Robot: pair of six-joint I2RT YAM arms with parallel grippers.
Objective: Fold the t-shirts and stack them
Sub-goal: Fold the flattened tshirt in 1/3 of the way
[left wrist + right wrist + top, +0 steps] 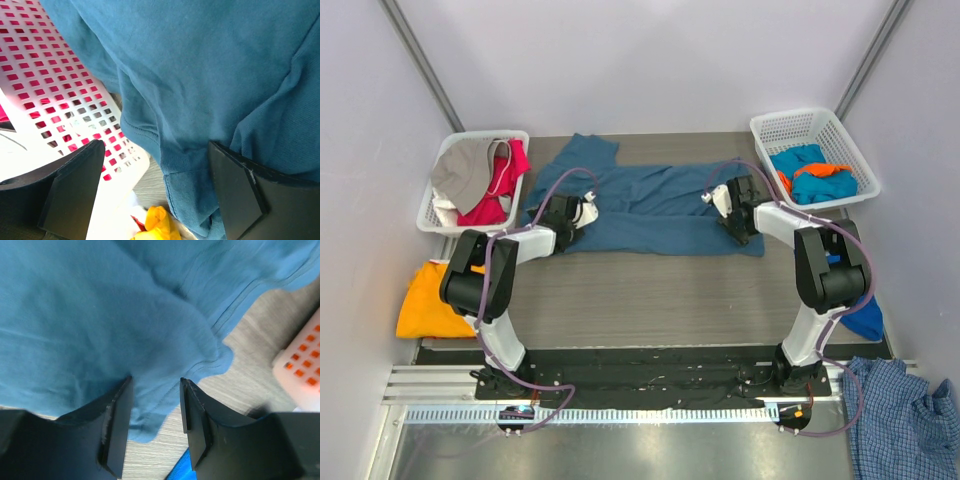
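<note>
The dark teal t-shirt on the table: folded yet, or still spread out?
Partly folded. The teal t-shirt lies as a wide band across the table, one sleeve sticking out at its far left; not yet a compact fold.

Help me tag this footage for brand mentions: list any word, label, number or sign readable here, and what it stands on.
None: no readable text in any view.
The teal-blue t-shirt, the white mesh baskets and the arms show no print, tag or marking that I can make out.

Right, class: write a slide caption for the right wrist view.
Right end effector straddling a bunched fold of the teal t-shirt on the table.
</note>
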